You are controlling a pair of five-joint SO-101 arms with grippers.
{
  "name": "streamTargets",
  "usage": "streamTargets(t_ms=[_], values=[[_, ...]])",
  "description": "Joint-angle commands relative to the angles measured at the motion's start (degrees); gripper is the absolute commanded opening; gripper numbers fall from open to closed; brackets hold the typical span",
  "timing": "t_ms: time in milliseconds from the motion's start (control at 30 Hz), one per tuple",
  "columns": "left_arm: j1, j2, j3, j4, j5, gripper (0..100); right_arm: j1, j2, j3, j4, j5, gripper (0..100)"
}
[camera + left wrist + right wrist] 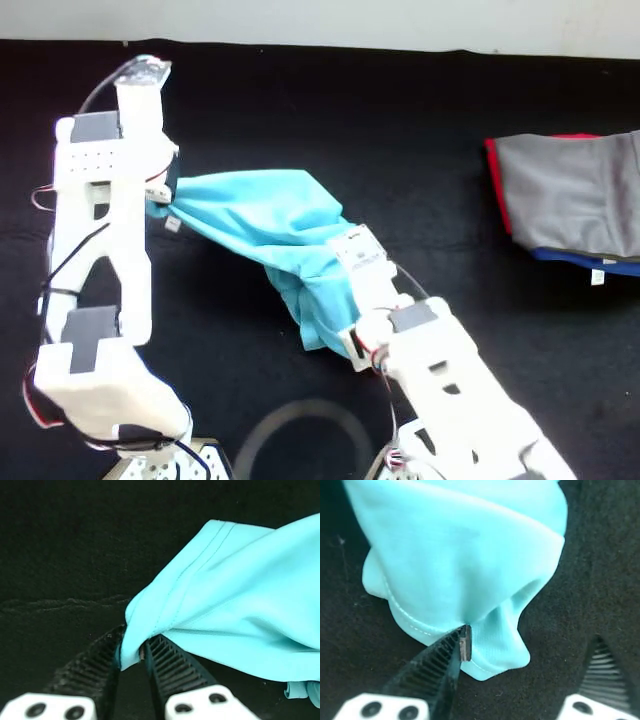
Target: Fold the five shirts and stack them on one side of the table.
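1. Working, by the look of it, on the turquoise shirt [275, 235]: bunched on the black worktop [300, 90], well apart from the folded stack [570, 195].
2. Pinched at a hemmed corner, at the end farthest from the stack, between the closed jaws of the left gripper [132, 652]. Held that way probably to anchor one edge so the cloth can be drawn out flat.
3. Touched at the end nearer the stack by one toothed fingertip of the right gripper [530, 647]. Jaws wide open there, the second finger well clear of the cloth, so nothing gripped on that side.
4. Pulled into a twisted, rumpled band from the clamped corner toward the stack, with no flat panel ready for a fold.
5. Set off to one side: the stack itself, grey on top with red and blue edges showing beneath. Kept there likely to leave the middle free for spreading each new shirt.
6. Judged as partway through: several shirts already folded and piled, this one not yet folded.
7. Needed next, most likely: closing the open jaws on a hem nearer the stack, then spreading the cloth. Worth watching for thin fabric slipping out or folding over itself.
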Motion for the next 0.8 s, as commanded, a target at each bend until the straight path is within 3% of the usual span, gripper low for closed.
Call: streamTargets(t_ms=[0, 67, 133, 233, 433, 567, 767], values=[[0.4, -4.88, -0.84, -0.44, 0.53, 1, -0.22, 5.76, -5.05, -0.57, 0.7, 14.6], [0.4, -5.23, -0.48, -0.44, 0.53, 1, -0.04, 7.69, -6.81, -0.48, 0.53, 0.0], [0.4, -5.14, -0.4, -0.44, 0.53, 1, 1.01, 7.69, -7.87, 0.04, 0.53, 3.3], [0.4, -5.14, -0.4, -0.44, 0.53, 1, 3.82, 5.23, -11.47, 3.38, 0.7, 0.5], [0.4, -5.32, -0.75, -0.09, 0.53, 1, 14.64, -3.74, -26.95, 13.93, 4.84, 0.7], [1.89, -6.2, -3.56, 5.01, 0.62, 1, 21.85, -5.32, -34.59, 14.2, 9.76, 0.7], [4.0, -7.87, -18.51, 15.21, 2.81, 1, 25.45, -5.32, -45.32, 14.46, 12.4, 0.7]])
